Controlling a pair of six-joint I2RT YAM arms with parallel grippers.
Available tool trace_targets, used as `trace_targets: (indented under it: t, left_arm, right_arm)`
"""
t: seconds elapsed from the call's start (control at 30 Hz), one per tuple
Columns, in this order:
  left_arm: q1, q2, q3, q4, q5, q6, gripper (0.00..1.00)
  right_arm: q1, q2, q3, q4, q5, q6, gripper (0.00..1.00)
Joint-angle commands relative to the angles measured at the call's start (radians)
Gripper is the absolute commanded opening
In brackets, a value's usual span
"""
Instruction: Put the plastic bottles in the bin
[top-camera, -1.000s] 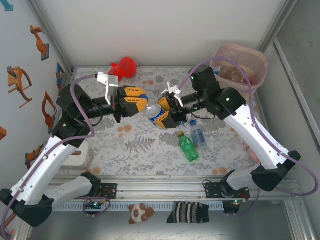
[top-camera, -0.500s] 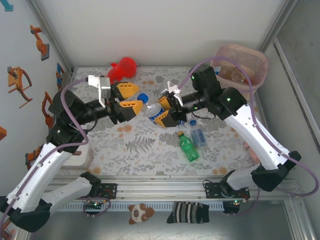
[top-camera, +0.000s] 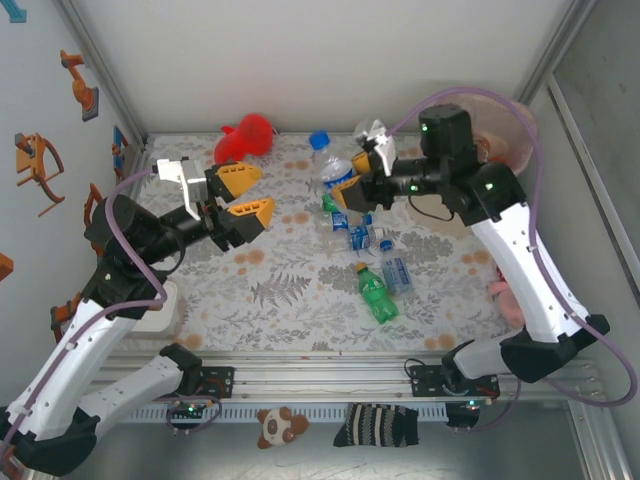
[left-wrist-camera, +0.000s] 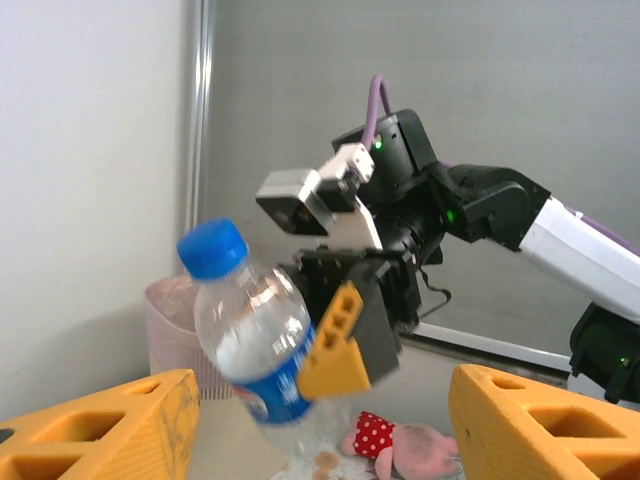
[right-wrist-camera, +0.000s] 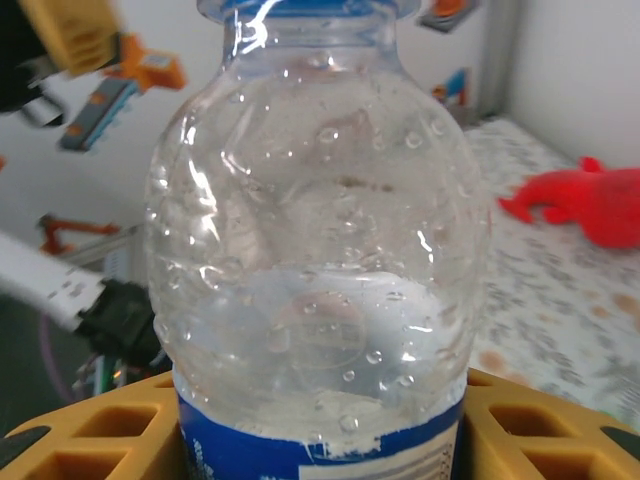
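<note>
My right gripper (top-camera: 347, 190) is shut on a clear plastic bottle (top-camera: 334, 168) with a blue cap and blue label, held above the table's back middle. In the right wrist view that bottle (right-wrist-camera: 320, 250) stands upright between the yellow fingers (right-wrist-camera: 545, 420) of this gripper (right-wrist-camera: 320, 445). My left gripper (top-camera: 265, 190) hangs open to the left, apart from the bottle, and its wrist view shows the bottle (left-wrist-camera: 250, 345) beyond its spread jaws (left-wrist-camera: 325, 410). The beige-pink bin (top-camera: 512, 125) stands at the back right, partly behind the right arm. Green and clear bottles (top-camera: 396, 270) (top-camera: 361, 238) lie on the table.
A red plush toy (top-camera: 248, 135) lies at the back left. A pink toy with a red dotted part (left-wrist-camera: 400, 445) lies near the right wall (top-camera: 503, 297). A white box (top-camera: 155, 315) sits at the left front. Enclosure walls stand close on three sides.
The left gripper has opened, let go of the bottle and drawn back to the left. The right gripper has lifted the bottle and carried it back and to the right.
</note>
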Motion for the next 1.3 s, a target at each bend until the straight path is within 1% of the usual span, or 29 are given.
trace_targets:
  t: [0.0,0.17,0.33,0.57,0.73,0.93,1.1,1.27]
  left_arm:
    - [0.000,0.002,-0.009,0.001,-0.012,0.012,0.66]
    - [0.000,0.011,-0.018,0.001,-0.013,-0.001,0.66]
    - [0.000,0.017,-0.035,0.017,-0.014,-0.011,0.66]
    - [0.000,0.034,-0.054,0.019,-0.027,-0.012,0.66]
    - [0.000,0.065,-0.068,0.036,-0.031,-0.019,0.66]
    - [0.002,0.103,-0.074,0.034,-0.040,-0.021,0.66]
    - [0.002,0.131,-0.076,0.051,-0.039,-0.030,0.66]
    - [0.002,0.156,-0.076,0.062,-0.033,-0.040,0.66]
  right_arm:
    - [-0.090,0.019,0.061,-0.003,0.097,0.123,0.52]
    - [-0.273,0.056,0.136,-0.044,0.221,0.240,0.51]
    - [-0.444,0.104,0.176,-0.067,0.276,0.328,0.51]
    - [-0.601,0.197,0.253,-0.146,0.377,0.355,0.51]
    - [-0.671,0.286,0.336,-0.237,0.472,0.346,0.51]
    - [-0.719,0.374,0.416,-0.327,0.615,0.311,0.51]
    - [-0.737,0.440,0.435,-0.362,0.673,0.286,0.51]
    - [-0.741,0.505,0.441,-0.383,0.697,0.277,0.51]
